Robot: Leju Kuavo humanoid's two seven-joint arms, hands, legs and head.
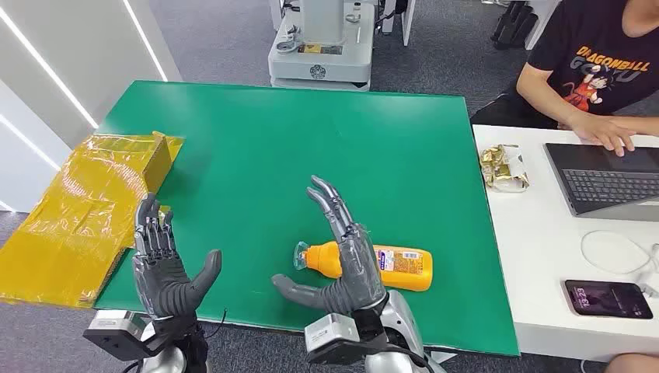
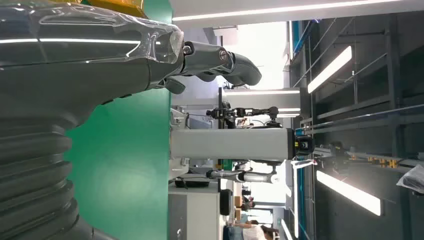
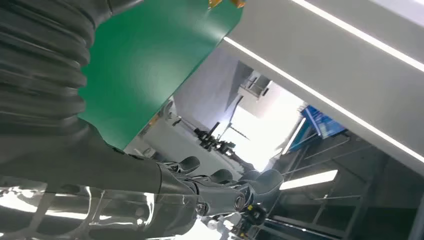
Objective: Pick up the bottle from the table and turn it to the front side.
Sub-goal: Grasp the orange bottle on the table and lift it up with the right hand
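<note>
Counter (image 1: 256, 148): matt green covering, smooth and even. Bottle (image 1: 388, 268): glossy orange plastic, clear cap, printed label. Left robot hand (image 1: 159, 268) and right robot hand (image 1: 346, 260): dark grey plastic with a dull sheen, partly under clear glossy film; grey ribbed wrist covers. Box (image 1: 85, 214), far left: wrapped in shiny, crinkled yellow film. Side desk (image 1: 536, 249): smooth white surface.

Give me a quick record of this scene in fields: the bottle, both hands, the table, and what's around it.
bottle: orange bottle lying on its side, label showing, partly behind the right hand
right hand: right hand open, raised in front of the bottle, holding nothing
left hand: left hand open, holding nothing
table: green table
nearby: yellow box at the table's left edge; laptop on the white desk
</note>
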